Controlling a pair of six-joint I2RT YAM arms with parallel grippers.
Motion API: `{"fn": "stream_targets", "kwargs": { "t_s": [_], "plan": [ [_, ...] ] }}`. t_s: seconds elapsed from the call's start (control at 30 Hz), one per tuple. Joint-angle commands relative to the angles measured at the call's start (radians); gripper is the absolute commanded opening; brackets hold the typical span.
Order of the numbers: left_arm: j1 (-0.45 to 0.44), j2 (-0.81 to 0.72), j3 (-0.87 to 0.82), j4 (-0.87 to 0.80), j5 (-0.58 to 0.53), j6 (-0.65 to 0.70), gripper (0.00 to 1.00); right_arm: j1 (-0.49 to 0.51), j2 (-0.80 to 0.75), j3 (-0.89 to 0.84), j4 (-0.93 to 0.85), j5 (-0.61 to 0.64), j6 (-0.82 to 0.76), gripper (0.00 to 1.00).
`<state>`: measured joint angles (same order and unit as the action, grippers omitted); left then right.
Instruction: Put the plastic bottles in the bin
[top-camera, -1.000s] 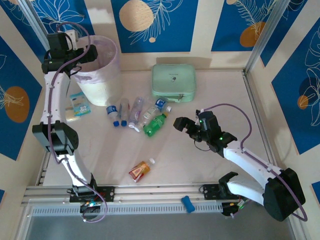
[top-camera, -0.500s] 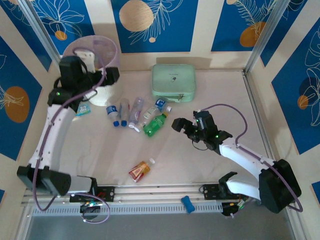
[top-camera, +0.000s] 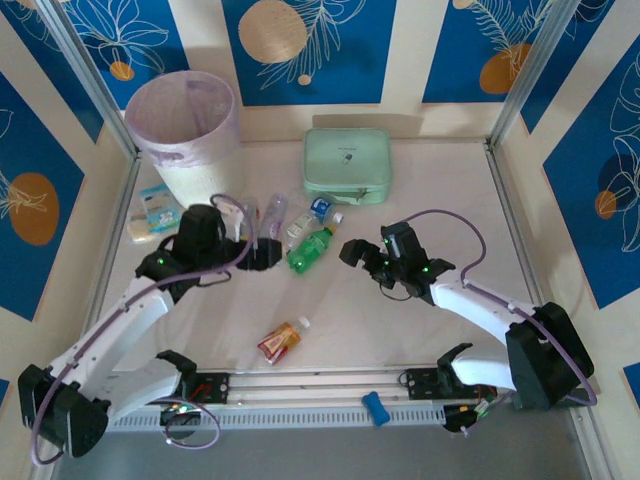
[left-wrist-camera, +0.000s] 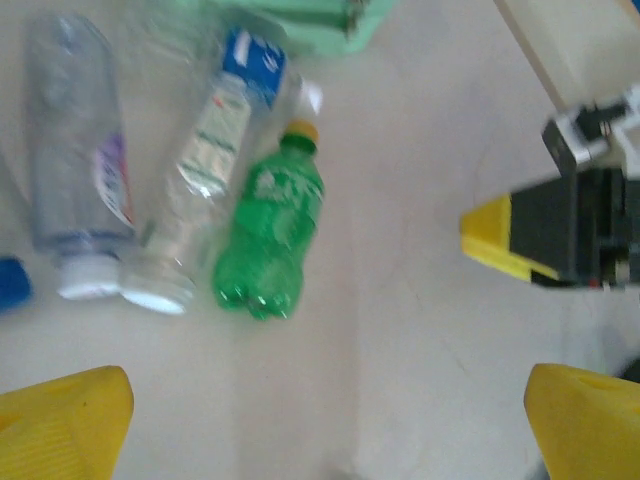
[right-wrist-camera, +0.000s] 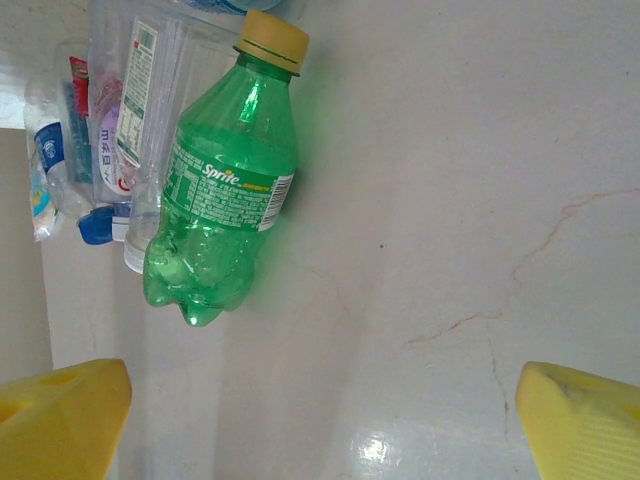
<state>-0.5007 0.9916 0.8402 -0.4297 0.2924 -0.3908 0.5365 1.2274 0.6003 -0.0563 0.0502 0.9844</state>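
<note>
Right wrist: right gripper (right-wrist-camera: 320, 428) gapes empty, green bottle (right-wrist-camera: 225, 200) ahead-left of it; reads as waiting, almost still, while the left arm moves.

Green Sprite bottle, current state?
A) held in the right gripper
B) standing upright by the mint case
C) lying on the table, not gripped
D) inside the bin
C: the green Sprite bottle lies on its side on the table next to the clear bottles, while the left gripper and the right gripper are both open and hold nothing.
</note>
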Motion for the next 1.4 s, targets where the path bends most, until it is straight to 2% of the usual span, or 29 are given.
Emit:
{"fn": "stream_targets", "kwargs": {
  "t_s": [0.0, 0.13, 0.27, 0.47, 0.83, 1.17, 1.37],
  "plan": [
    [-0.084, -0.056, -0.084, 0.001, -0.029, -0.07, 1.0, 0.006, 0.014, 0.036, -0.022, 0.025, 0.03, 0.99],
    [-0.205, -0.076, -0.142, -0.036, -0.137, -0.071, 1.0, -0.002, 0.037, 0.07, -0.03, 0.025, 0.025, 0.99],
    [-0.32, -0.021, -0.141, -0.125, -0.238, -0.032, 1.0, -0.006, 0.064, 0.102, -0.023, 0.01, 0.021, 0.99],
    [-0.48, 0.072, -0.148, -0.203, -0.3, -0.028, 0.98, -0.012, 0.096, 0.108, 0.0, -0.002, 0.044, 0.99],
    [-0.652, 0.193, -0.153, -0.278, -0.338, -0.039, 0.95, -0.018, 0.116, 0.108, 0.021, -0.016, 0.048, 0.99],
    [-0.691, 0.29, -0.177, -0.204, -0.39, -0.056, 0.87, -0.021, 0.108, 0.094, 0.026, -0.021, 0.05, 0.99],
    [-0.691, 0.32, -0.176, -0.181, -0.382, -0.062, 0.73, -0.024, 0.097, 0.084, 0.028, -0.019, 0.052, 0.99]
  ]
}}
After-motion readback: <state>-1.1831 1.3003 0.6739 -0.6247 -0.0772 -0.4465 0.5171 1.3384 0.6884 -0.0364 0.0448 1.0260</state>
